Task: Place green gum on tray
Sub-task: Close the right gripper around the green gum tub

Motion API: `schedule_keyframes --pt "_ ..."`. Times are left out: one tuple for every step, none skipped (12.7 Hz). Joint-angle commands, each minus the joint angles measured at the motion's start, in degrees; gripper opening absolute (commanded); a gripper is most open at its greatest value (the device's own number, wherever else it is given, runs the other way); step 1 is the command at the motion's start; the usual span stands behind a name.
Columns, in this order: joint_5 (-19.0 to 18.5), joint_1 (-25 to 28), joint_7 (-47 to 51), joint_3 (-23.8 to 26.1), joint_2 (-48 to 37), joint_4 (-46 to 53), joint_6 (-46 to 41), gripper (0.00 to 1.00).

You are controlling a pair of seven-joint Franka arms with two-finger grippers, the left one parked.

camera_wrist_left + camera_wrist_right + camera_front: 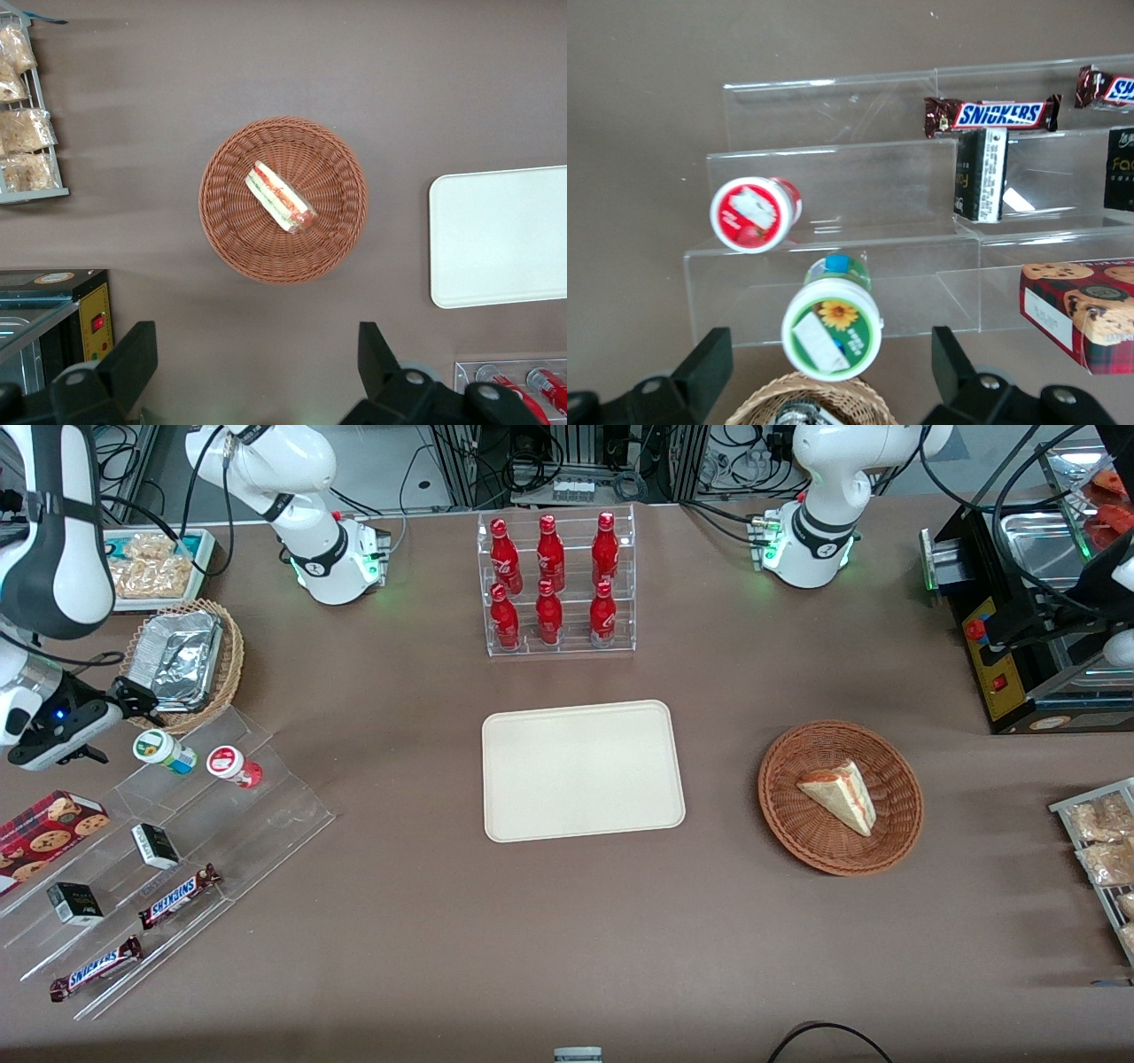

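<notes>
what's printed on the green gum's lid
A yellow sunflower on green, white rim, on the green gum; right wrist view shows it best, between the open gripper fingers.

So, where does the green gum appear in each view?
Front view: green gum on the clear stepped rack, beside the red gum, near the gripper.
Right wrist view: green gum between the open fingers.
Left wrist view: not in it.
Shared landmark: red gum.

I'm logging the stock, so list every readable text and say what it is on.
"SNICKERS": bar on the clear stand.
"SNICKERS": two bars in the front view.
"Fa...": black box, cut off.
Green gum lid, red gum lid, cola bottles: print unreadable.
The tool hovers open above the green gum.
</notes>
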State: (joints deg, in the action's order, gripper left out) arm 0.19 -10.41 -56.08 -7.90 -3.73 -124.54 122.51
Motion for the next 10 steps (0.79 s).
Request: schedule_keyframes --pt "-0.98 -0.40 -0.52 -0.09 1.53 -0.26 1.85 1.00" --pt "-0.98 -0.40 -0.52 -0.09 1.80 -0.87 2.64 1.00" --pt "-0.89 -0.49 -0.52 -0.09 1.71 -2.01 3.43 1.00" --pt "-0.89 -0.57 -0.52 -0.09 1.62 -3.15 4.22 1.00" --pt "-0.98 -0.66 -0.52 -0.09 1.62 -3.86 5.10 1.00" --pt "-0.89 -0.66 -0.52 -0.09 1.71 -4.04 5.45 1.00" --pt "-0.89 -0.66 -0.52 -0.18 1.71 -4.30 5.46 1.00" --pt "-0.98 -0.66 -0.52 -0.10 1.71 -4.57 5.55 1.00" --pt "-0.98 -0.58 -0.52 -0.09 1.71 -4.74 5.55 1.00" --pt "-0.98 -0.66 -0.61 -0.09 1.71 -4.75 5.55 1.00"
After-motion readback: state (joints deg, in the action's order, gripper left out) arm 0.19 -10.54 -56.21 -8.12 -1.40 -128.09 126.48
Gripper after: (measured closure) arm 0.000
